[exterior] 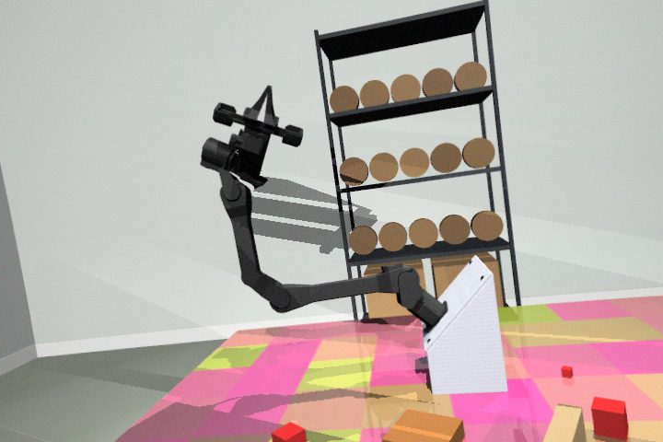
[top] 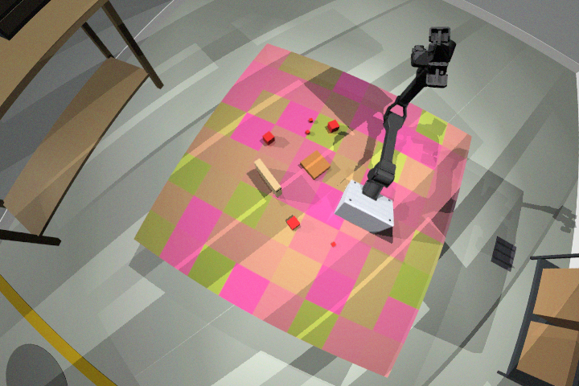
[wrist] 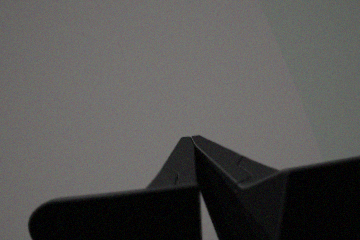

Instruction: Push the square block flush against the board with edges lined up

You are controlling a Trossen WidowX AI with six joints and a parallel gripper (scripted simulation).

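The square block (top: 315, 164) (exterior: 424, 424) is orange and lies flat on the patchwork mat. The board (top: 266, 174) (exterior: 564, 424) is a narrow pale beige bar. It lies to the left of the block in the top view, with a strip of mat between them, so the two are apart. In the exterior view both are cut off by the bottom edge. My gripper (exterior: 269, 87) (wrist: 190, 145) is shut and empty, with its fingertips together. It is raised high, far from both parts, and points upward. The wrist view shows only plain grey surfaces behind the fingers.
The white wedge-shaped arm base (top: 363, 212) (exterior: 468, 343) stands to the right of the block in the top view. Red cubes (top: 268, 137) (top: 333, 125) (top: 292, 222) and smaller red cubes (top: 310, 120) (top: 307, 132) (top: 332, 244) lie around the block and board.
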